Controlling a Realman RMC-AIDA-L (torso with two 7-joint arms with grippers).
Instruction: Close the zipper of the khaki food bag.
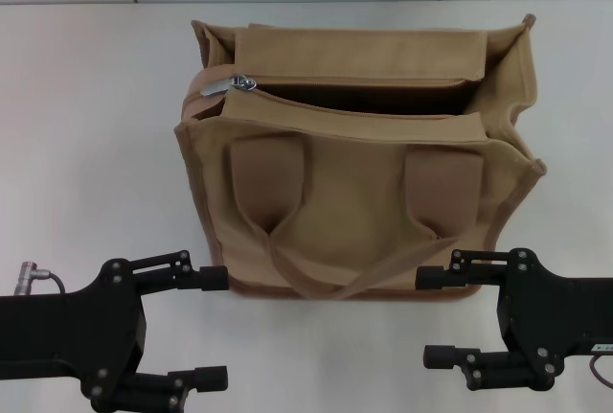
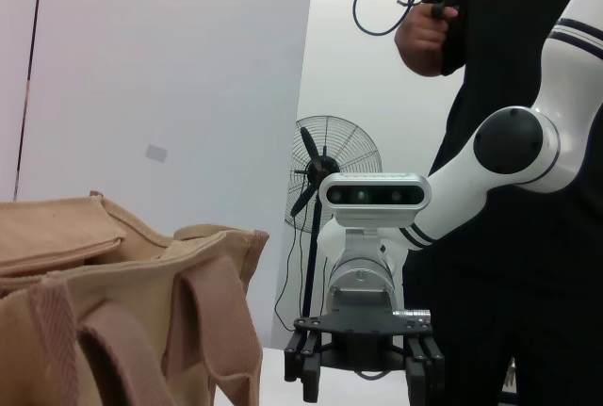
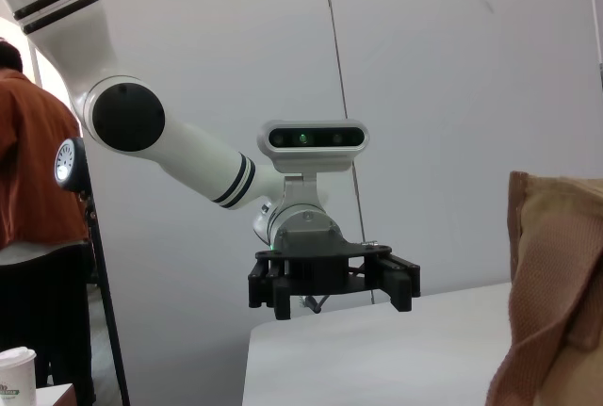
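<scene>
The zipper runs across the top of the khaki food bag in the upper middle of the head view, and it gapes open along nearly its whole length, showing the dark inside of the bag between the two top panels. Its silver pull tab sits at the left end of the line, in the upper left part of the bag. The bag stands upright on a white table, its side flaps raised at both ends, and its two looped handles hang down the near face toward the lower middle of the frame. In the lower left corner the left gripper rests just beside the bag's near left bottom corner, its two black fingers spread wide and holding nothing. In the lower right corner the right gripper sits close to the bag's near right corner, fingers likewise spread wide and empty. A person in dark clothes stands behind the right arm in the left wrist view.
</scene>
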